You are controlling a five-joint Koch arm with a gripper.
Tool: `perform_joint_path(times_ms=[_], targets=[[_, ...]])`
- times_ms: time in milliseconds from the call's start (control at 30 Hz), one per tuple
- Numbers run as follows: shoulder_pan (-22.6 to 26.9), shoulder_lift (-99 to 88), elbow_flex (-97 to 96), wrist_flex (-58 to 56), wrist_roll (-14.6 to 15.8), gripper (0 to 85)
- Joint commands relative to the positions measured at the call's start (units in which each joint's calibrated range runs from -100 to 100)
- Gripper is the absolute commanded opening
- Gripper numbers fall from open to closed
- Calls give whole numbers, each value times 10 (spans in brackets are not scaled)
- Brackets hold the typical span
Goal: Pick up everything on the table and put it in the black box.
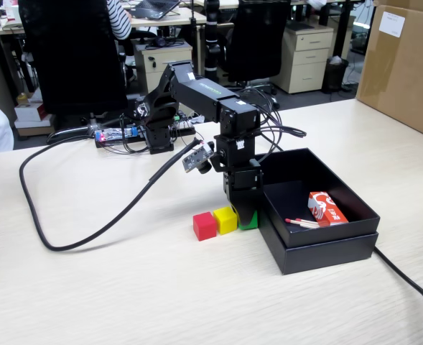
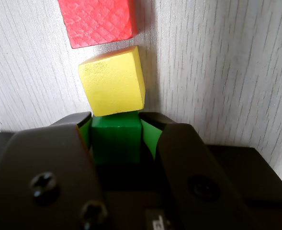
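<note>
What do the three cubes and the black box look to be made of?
The red cube shows a fine diamond-embossed top, probably foam. The yellow cube has a grainy matte face, likely foam or painted wood. The green cube, between the gripper jaws, looks smooth, perhaps painted wood. The black box is matte with crisp edges, apparently cardboard.

Green cube (image 2: 116, 136) half hidden behind pincer (image 2: 117, 125); red cube (image 2: 98, 20) cut by wrist view's top edge.
</note>
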Motion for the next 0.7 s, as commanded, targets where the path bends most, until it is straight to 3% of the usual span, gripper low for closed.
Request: perform_joint_path(times_ms=[0,667], targets=[[7,-2,33,0,-2,9],[-19,-309,12,-13,0,9]])
